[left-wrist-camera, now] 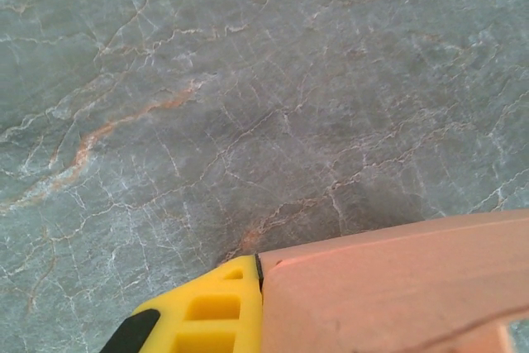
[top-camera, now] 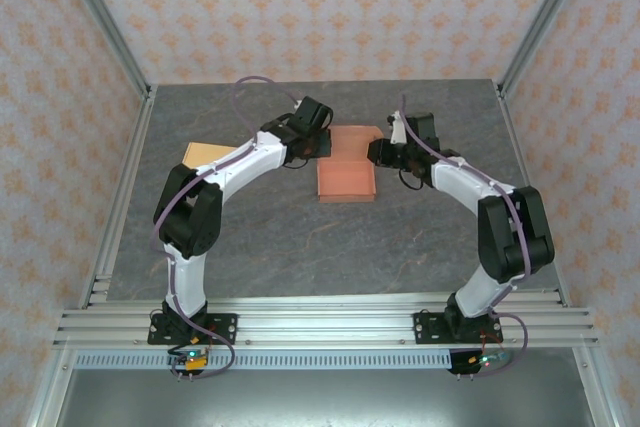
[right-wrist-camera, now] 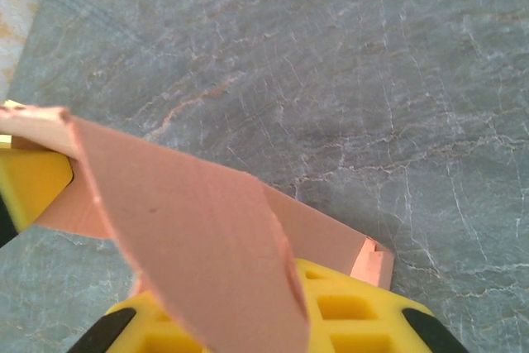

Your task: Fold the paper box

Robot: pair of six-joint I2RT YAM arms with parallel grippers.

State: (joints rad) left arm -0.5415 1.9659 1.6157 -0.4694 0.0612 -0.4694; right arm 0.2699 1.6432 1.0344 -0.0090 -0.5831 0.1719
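The main risk here is a tear or a wrong crease. Both arms pull on thin walls of the paper box (top-camera: pixel 347 179) from opposite sides. If one arm moves further than the other, the cardboard can rip at a corner, or the whole box can slide on the smooth tabletop (top-camera: pixel 300 247).

The left gripper (top-camera: pixel 318 144) is closed. In the left wrist view its yellow finger (left-wrist-camera: pixel 207 312) lies tight against the edge of a pink panel, so I judge that it pinches this panel. The grip is very close to the edge, and the panel can slip out.

The right gripper (top-camera: pixel 383 153) has a bent flap between its fingers (right-wrist-camera: pixel 355 312). The jaws stand narrow, and the flap touches both of them, so it seems to be held. The flap already curves there, and more force can fold it at a place where no fold line is.

The box stands in the middle of the tabletop, nearer to the far edge than to the near one. It is open on top, with a flap lying behind it. From above its inside looks empty.

A flat tan cardboard piece (top-camera: pixel 205 154) lies near the left edge, apart from the box.
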